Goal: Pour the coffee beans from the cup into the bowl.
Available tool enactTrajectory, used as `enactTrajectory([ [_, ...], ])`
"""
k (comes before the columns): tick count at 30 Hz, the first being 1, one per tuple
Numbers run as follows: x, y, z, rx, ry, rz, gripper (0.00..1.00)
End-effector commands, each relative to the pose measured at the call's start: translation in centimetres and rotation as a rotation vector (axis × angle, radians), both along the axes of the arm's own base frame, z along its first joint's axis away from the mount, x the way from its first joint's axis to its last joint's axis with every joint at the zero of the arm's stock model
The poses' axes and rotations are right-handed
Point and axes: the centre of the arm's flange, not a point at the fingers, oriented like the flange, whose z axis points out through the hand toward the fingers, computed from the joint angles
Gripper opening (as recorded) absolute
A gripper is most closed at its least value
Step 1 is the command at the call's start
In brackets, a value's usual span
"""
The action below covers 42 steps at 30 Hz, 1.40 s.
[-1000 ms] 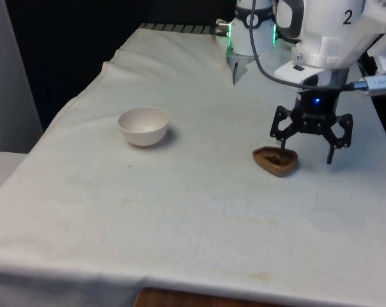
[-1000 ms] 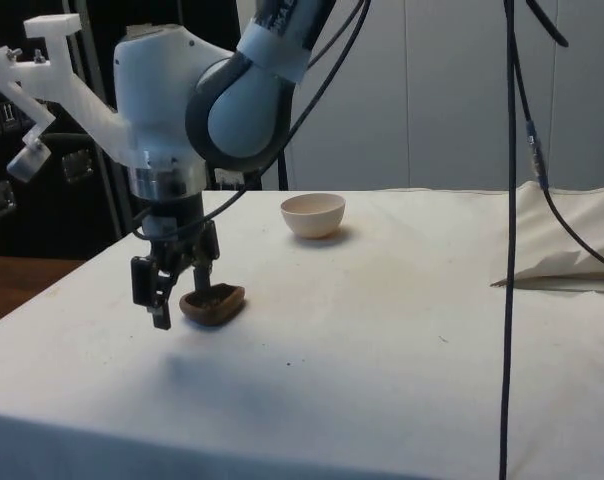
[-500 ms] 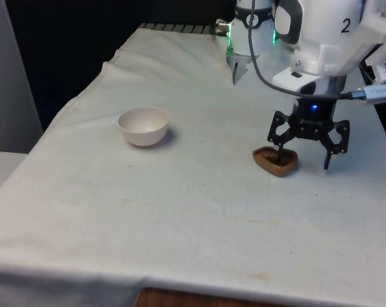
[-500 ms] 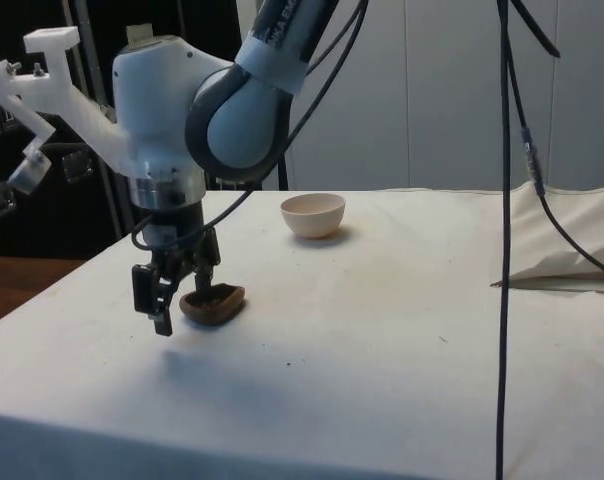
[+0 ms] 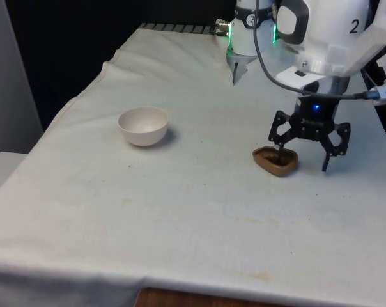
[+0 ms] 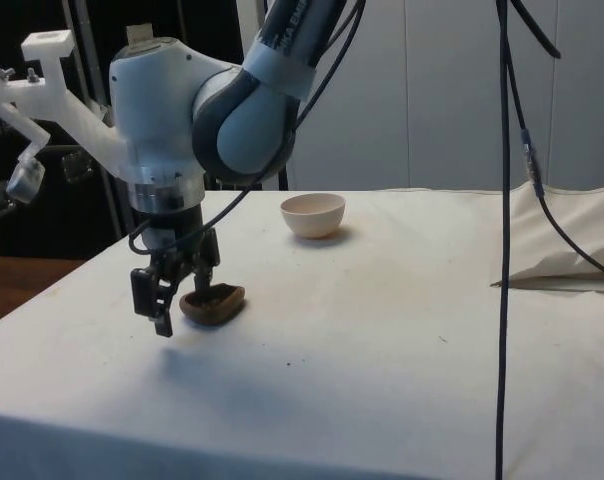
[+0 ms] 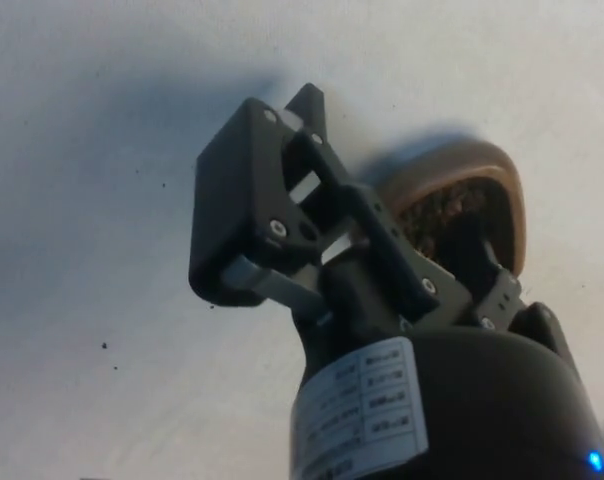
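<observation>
Slightly shifted from a second ago, the pincer (image 5: 303, 158) sits wide open and holding nothing, one finger inside the brown cup (image 5: 276, 160) of beans, the other outside. Grasping is in hand; next it should close on the rim. White bowl (image 5: 143, 125) waits well apart on the surface (image 5: 180, 211), front view's left.

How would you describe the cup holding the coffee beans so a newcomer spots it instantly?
On the white-clothed table, look beneath the open black gripper, towards the front view's right. The cup is low, brown and wooden-looking with dark beans inside, unlike the pale, empty bowl standing apart.
</observation>
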Motion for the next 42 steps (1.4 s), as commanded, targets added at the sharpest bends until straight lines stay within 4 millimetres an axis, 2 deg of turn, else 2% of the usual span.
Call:
enactTrajectory([
  [1, 0.1, 0.0, 0.0, -0.006, -0.004, -0.006, 0.94],
  [5, 0.0, 0.0, 0.0, -0.001, -0.001, -0.003, 0.71],
  [6, 0.1, 0.0, 0.0, -0.007, -0.005, -0.007, 0.71],
  [7, 0.1, 0.0, -0.1, -0.007, -0.005, -0.008, 0.60],
  [10, 0.0, 0.1, -0.1, -0.007, -0.005, -0.008, 0.41],
  [14, 0.0, 0.1, 0.0, -0.007, -0.006, -0.007, 0.19],
  [15, 0.0, 0.1, 0.0, -0.007, -0.006, -0.008, 0.09],
  [16, 0.0, 0.1, 0.0, -0.002, -0.002, -0.003, 0.04],
  [18, 0.1, 0.1, 0.0, -0.007, -0.007, -0.007, 0.00],
  [28, 0.1, 0.0, 0.1, -0.003, -0.003, -0.005, 0.00],
  [34, 0.1, 0.1, 1.1, 0.000, -0.013, -0.002, 0.00],
  [35, 0.2, 0.1, 0.6, 0.000, -0.012, -0.001, 0.00],
  [42, 0.3, 0.0, 2.8, -0.005, -0.024, 0.002, 0.00],
])
